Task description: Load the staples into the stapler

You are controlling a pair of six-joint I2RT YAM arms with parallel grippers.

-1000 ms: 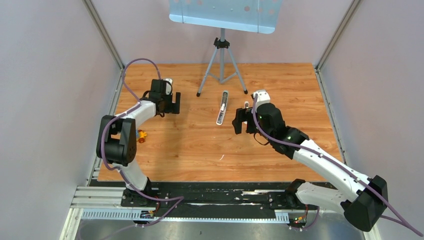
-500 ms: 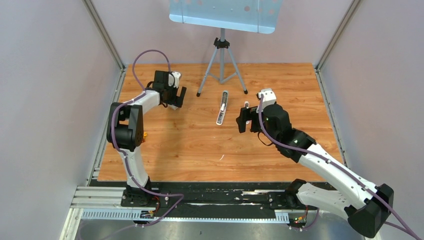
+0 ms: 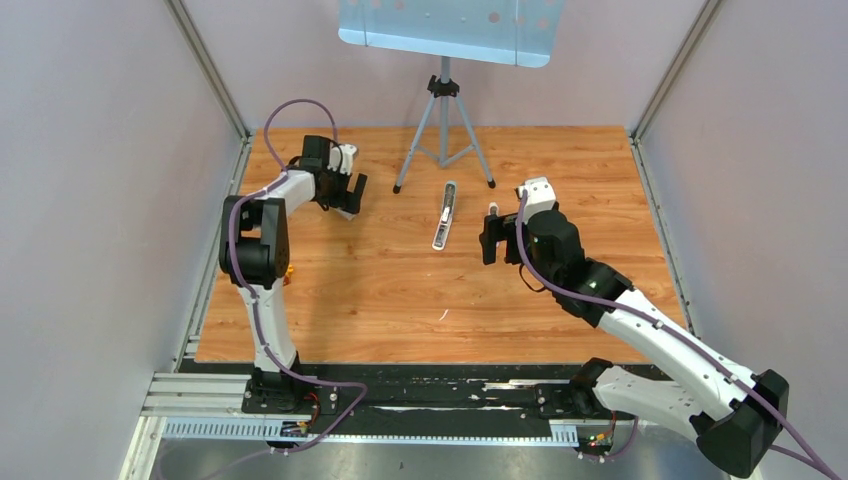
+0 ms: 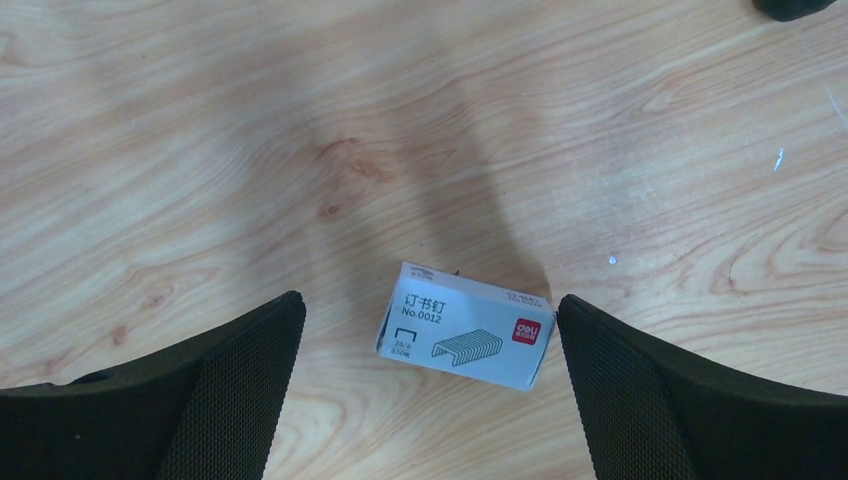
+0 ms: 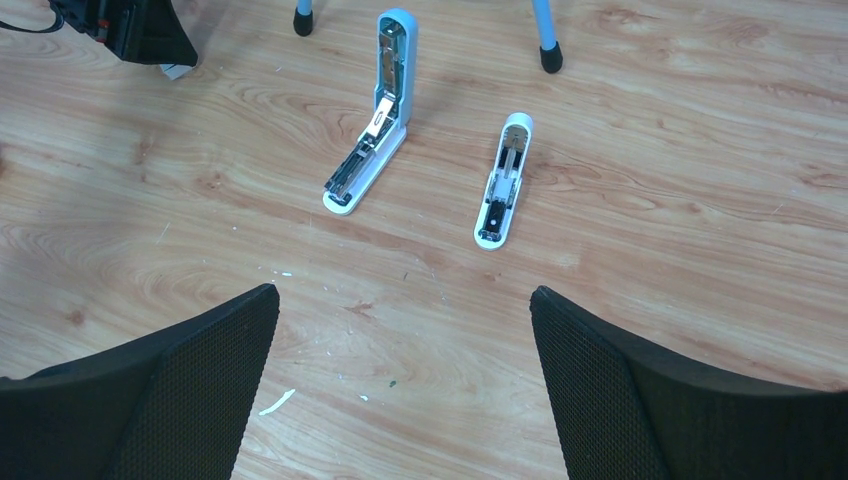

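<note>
The stapler [image 3: 444, 215] [image 5: 374, 135] lies swung open in two long halves on the wooden table, blue-grey with whitish trim. Just right of it lies a smaller white stapler-like piece [image 3: 492, 210] [image 5: 503, 182]. My right gripper [image 3: 490, 238] [image 5: 403, 290] hovers open on the near side of both, nothing between its fingers. My left gripper [image 3: 343, 192] [image 4: 427, 298] is open at the far left, straddling a small white carton [image 4: 465, 340] with a red mark; neither finger touches it. The staples themselves are not in view.
A tripod [image 3: 443, 130] stands behind the stapler, its feet [image 5: 549, 57] close to the stapler's far end. A small orange object [image 3: 286, 270] peeks out beside the left arm. A white scrap [image 3: 441, 315] lies mid-table. Grey walls enclose three sides.
The left arm has reached forward and its gripper has shifted away from the base and slightly right. The right gripper has edged right. Both stayed open.
</note>
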